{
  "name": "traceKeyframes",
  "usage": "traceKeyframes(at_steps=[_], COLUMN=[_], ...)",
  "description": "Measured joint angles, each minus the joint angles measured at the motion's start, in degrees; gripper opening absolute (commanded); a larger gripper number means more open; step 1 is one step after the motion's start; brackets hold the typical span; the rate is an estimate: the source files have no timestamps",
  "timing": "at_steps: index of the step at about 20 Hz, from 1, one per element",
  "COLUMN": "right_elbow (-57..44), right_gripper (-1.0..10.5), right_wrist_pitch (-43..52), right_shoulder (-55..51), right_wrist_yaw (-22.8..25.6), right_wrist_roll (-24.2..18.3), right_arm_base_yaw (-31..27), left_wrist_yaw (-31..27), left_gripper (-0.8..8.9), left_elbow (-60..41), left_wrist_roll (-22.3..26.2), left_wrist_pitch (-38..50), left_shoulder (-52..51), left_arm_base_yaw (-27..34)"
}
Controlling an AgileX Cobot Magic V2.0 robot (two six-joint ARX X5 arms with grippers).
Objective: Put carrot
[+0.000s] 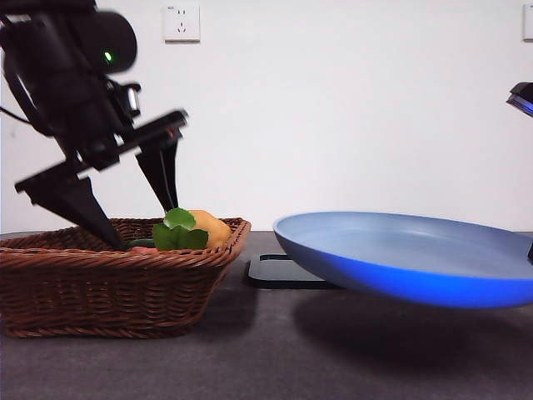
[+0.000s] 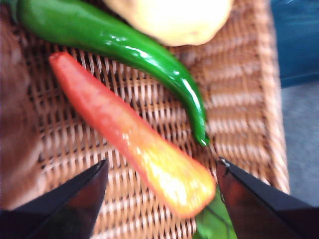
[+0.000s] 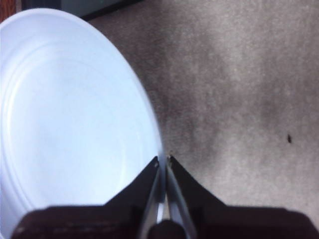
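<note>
You see the left gripper (image 2: 162, 191) spread open astride the carrot's (image 2: 134, 137) thick end in the wicker basket (image 2: 239, 104); green pepper (image 2: 129, 52) and potato (image 2: 172, 17) lie beyond.

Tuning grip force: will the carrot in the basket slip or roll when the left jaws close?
The carrot looks glossy and tapered, so it may squirt out of the left gripper. Round section, likely to roll, though the woven basket may damp that. Probably stiff.

Green pepper (image 2: 139, 55) crowding carrot (image 2: 129, 134)
</note>
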Motion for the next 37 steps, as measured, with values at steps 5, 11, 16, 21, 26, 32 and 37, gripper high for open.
traceKeyframes(at_steps=[5, 11, 16, 21, 26, 32, 37], right_elbow=[0.0, 0.0, 0.0, 0.0, 0.0, 0.0, 0.0], right_gripper=[0.0, 0.0, 0.0, 0.0, 0.0, 0.0, 0.0], right_wrist_pitch=[0.3, 0.7, 0.7, 2.1, 2.1, 2.1, 2.0], right_shoulder=[0.0, 0.0, 0.0, 0.0, 0.0, 0.0, 0.0], right_wrist_yaw=[0.0, 0.0, 0.0, 0.0, 0.0, 0.0, -0.1], right_wrist_roll=[-0.2, -0.4, -0.4, -0.4, -0.4, -0.4, -0.4], right_arm_base_yaw=[0.0, 0.0, 0.0, 0.0, 0.0, 0.0, 0.0], left_wrist_yaw=[0.3, 0.5, 15.4, 47.5, 35.2, -4.4, -5.5], left_gripper=[3.7, 0.97, 0.97, 0.97, 0.98, 1.0, 1.0], left_elbow=[0.3, 0.4, 8.2, 23.3, 24.1, 24.1, 24.1], left_wrist_roll=[-1.2, 2.9, 11.7, 22.6, 23.3, 23.7, 23.7], left_wrist_pitch=[0.5, 0.0, -14.7, -21.3, -14.9, -4.7, -3.0], left_shoulder=[4.9, 5.4, 5.4, 5.4, 5.4, 6.0, 10.7], left_arm_base_yaw=[0.0, -0.2, 2.0, 0.5, -13.0, -30.2, -31.3])
